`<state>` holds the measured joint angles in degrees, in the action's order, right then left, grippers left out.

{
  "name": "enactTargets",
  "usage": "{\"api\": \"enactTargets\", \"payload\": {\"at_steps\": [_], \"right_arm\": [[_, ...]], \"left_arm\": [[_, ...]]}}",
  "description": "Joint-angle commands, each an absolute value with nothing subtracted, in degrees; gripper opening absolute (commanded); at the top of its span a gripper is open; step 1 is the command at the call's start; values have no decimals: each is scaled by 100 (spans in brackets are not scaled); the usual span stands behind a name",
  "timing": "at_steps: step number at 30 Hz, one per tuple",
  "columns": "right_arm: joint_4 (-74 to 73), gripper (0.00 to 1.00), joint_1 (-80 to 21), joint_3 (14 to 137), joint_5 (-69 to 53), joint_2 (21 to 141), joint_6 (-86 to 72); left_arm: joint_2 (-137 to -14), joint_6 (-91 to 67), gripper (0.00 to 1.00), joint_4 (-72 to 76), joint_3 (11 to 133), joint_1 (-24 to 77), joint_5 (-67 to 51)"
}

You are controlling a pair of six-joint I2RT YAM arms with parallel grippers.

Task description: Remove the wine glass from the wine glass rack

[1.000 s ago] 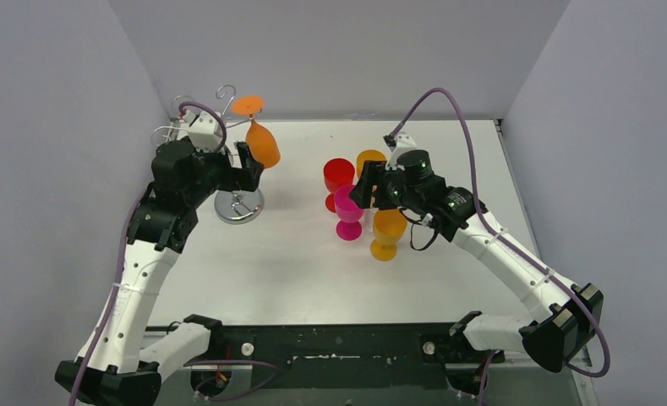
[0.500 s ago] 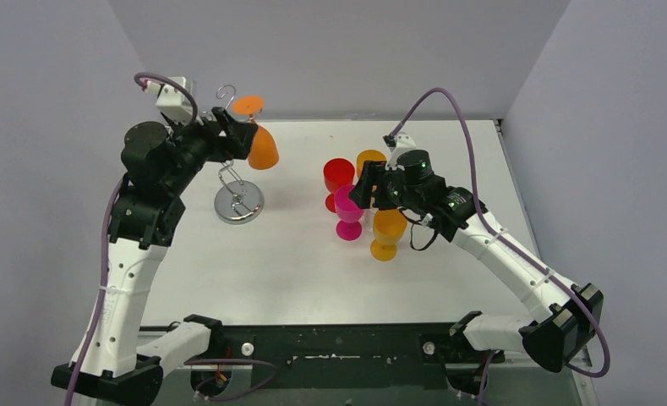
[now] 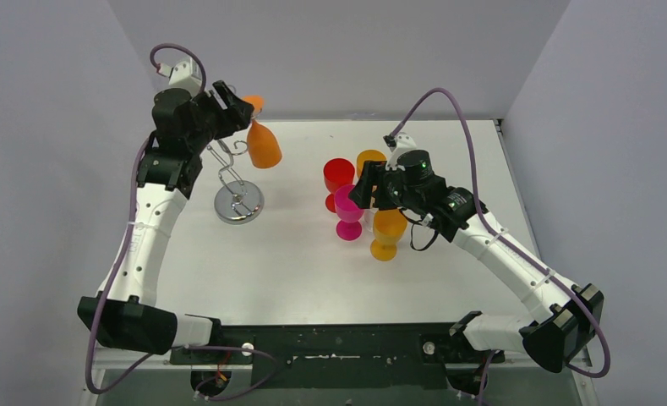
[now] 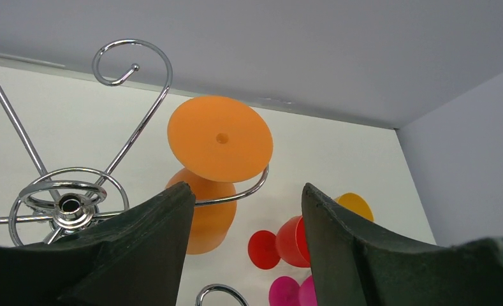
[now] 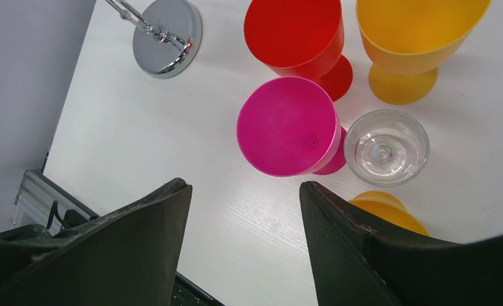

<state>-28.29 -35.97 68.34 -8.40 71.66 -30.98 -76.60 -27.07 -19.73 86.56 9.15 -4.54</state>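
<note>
The main risk sits right at the left jaws: the orange wine glass (image 4: 220, 145) hangs upside down, its round foot resting on a curled wire arm of the rack (image 3: 238, 203). If the jaws close on the edge of that foot and pull any way but along the arm towards its open end, the foot would likely catch the wire. The stand could then lean or topple on its round base. A shallow pinch on the smooth foot could also slip and let the glass drop onto the desk (image 3: 296, 271). The left jaws stand apart with nothing between them. The foot shows in the gap just beyond their tips, and neither view shows whether a tip touches it. The rack stands at the far left of the desk, with the glass's bowl hanging on its right side, clear of the surface. Well to the right, the right jaws are also parted and hold nothing, hovering over a cluster of upright glasses. A pink glass (image 5: 287, 125) is straight below them, a red glass (image 5: 294, 32) and a yellow glass (image 5: 421, 32) are farther off, and a clear glass (image 5: 386, 146) stands just beside the pink one.
</note>
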Motion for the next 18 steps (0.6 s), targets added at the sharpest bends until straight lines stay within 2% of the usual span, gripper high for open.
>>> {"api": "enactTargets", "payload": {"at_steps": [1,18], "right_arm": [[-2584,64,-3555,6803,-843,6980,-3160],[-2563,64,-3559,6785,-861,6987,-3172]], "left_arm": [[-7682,-2940,60,-1591,8996,855,-435],[-8089,-3088,60,-1381,8807,854,-58]]}}
